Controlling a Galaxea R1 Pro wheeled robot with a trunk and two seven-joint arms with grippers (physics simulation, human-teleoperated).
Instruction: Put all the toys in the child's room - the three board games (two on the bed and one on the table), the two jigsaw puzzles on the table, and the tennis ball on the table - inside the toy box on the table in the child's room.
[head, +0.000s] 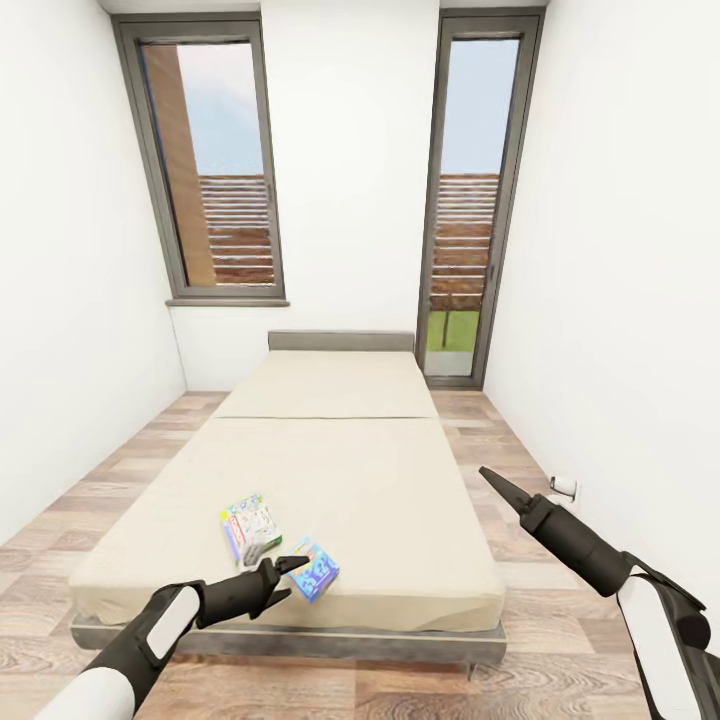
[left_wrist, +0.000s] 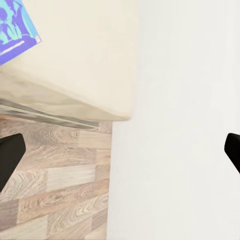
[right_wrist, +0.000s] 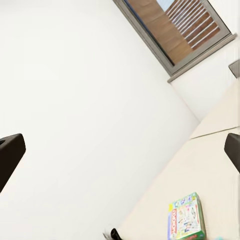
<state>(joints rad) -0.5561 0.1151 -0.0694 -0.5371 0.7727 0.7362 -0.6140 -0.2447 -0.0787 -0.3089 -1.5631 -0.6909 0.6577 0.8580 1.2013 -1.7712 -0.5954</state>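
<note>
Resting on bed (head: 400, 480): two board games (head: 250, 528)

Two board games (head: 250, 527) (head: 313, 568) lie flat, near the bed's (head: 330, 440) foot.

A narrow home bedroom; a low bed (head: 330, 470) with beige mattress fills the wood-plank floor (head: 60, 560) between white walls; two tall dark-framed windows (head: 205, 160) behind.
</note>
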